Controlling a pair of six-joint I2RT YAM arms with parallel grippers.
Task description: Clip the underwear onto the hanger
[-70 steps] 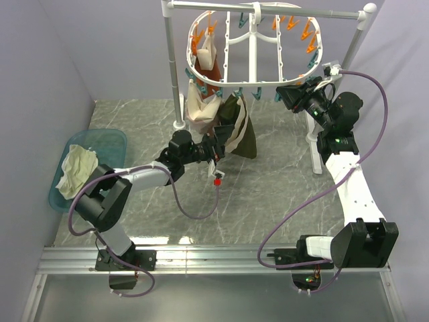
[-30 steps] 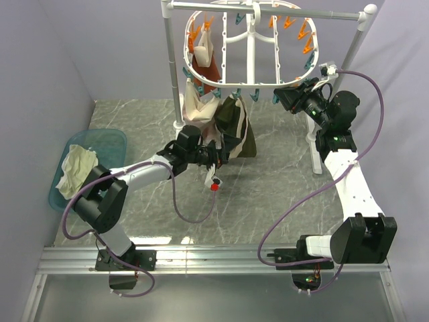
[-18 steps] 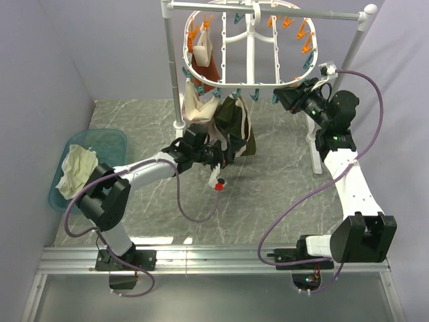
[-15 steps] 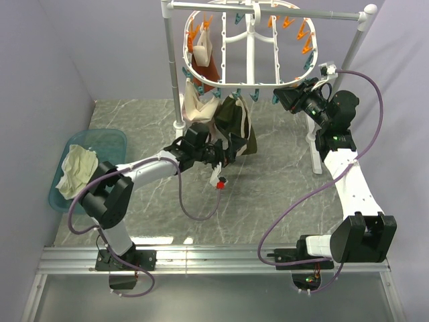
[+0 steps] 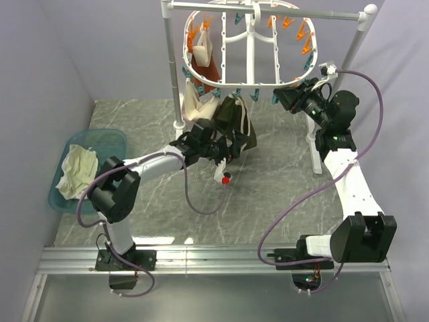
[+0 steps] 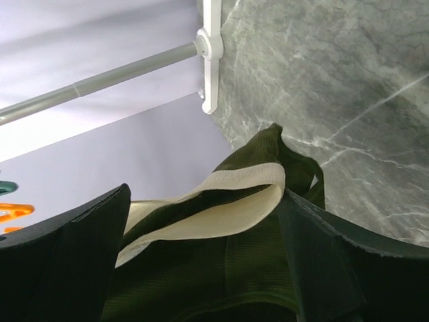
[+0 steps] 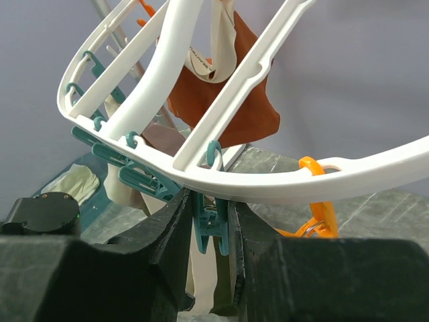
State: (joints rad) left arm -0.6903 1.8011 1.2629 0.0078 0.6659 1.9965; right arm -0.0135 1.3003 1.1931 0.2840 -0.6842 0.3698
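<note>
The dark olive underwear (image 5: 241,129) with its pale waistband hangs below the near rim of the white oval hanger (image 5: 265,85). Its top reaches up among the teal pins; I cannot tell whether a pin grips it. My left gripper (image 5: 225,149) is at its lower part. In the left wrist view the underwear (image 6: 265,258) fills the space between the wide-apart fingers of my left gripper (image 6: 204,201), unpinched. My right gripper (image 7: 210,208) is shut on a teal clothespin (image 7: 209,225) hanging under the hanger (image 7: 268,181) rim; in the top view my right gripper (image 5: 285,95) sits at the rim's right end.
A rust-red garment (image 5: 203,66) and a pinkish-beige one (image 5: 194,104) hang on the hanger's left side. The white pole stand (image 5: 175,67) carries the hanger. A blue basin (image 5: 110,141) holding a cream cloth (image 5: 77,169) sits at the left.
My left arm has reached right and lower under the underwear, which has bunched up a little. The hanger has tipped slightly. The right gripper has stayed on its pin.
</note>
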